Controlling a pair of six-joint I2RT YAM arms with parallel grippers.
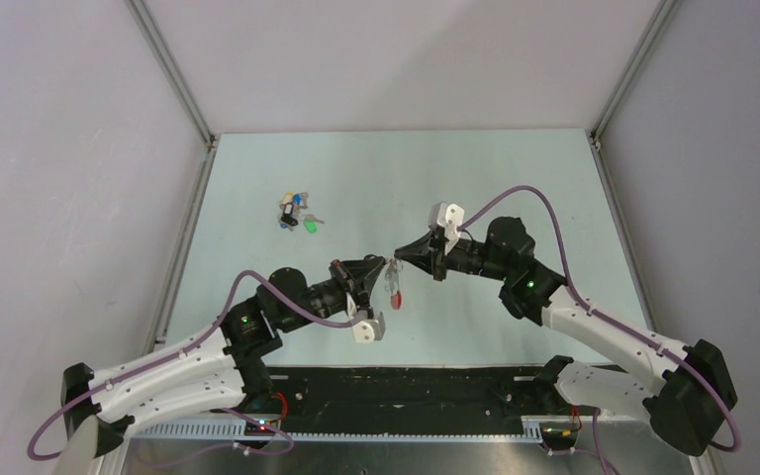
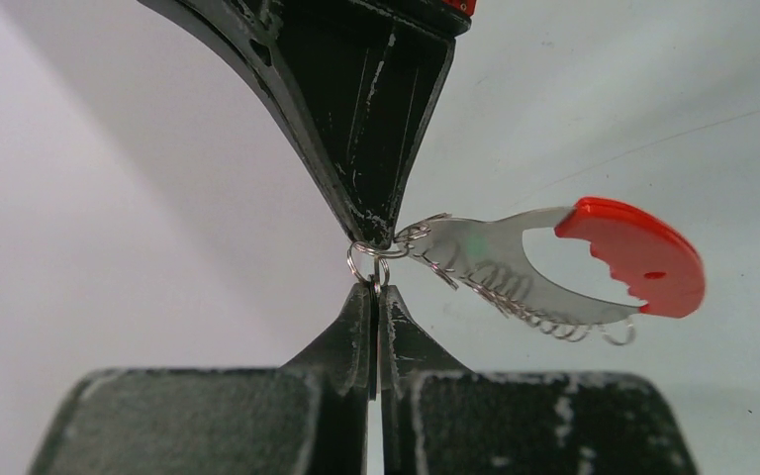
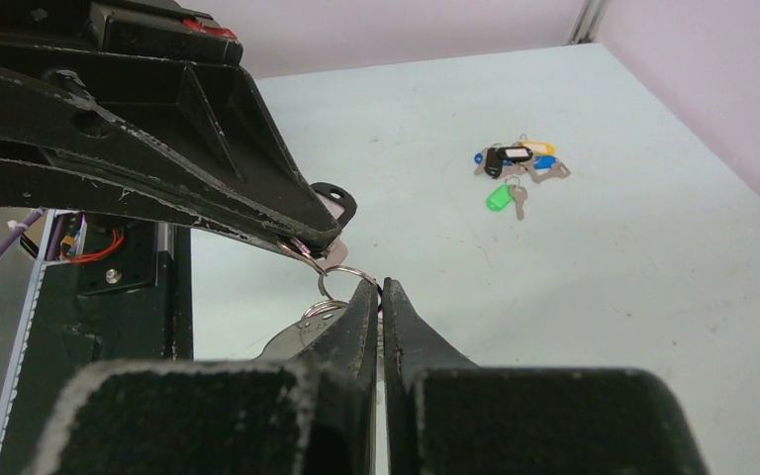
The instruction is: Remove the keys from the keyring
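my main worry is the grip itself: both arms meet tip to tip in the air, and the left fingers (image 2: 373, 299) and the right fingers (image 3: 380, 295) are each pressed together on little more than a small wire ring (image 2: 356, 253). that is a very thin thing to pinch at the very tips, so if i pull the arms apart unevenly the wire could slide out of one pair and the whole keyring (image 2: 475, 255) would swing or drop to the worktop (image 1: 515, 178). too hard a pull could instead bend the ring open. the keyring's silver curve with its red end hangs free just beside the two tips, strung with more wire rings and touching neither pair of fingers directly. it is above the middle of the worktop, somewhat toward the near edge. a loose pile of keys (image 1: 296, 212) lies well apart toward the far left corner, and i cannot tell whether any key is left on the ring.
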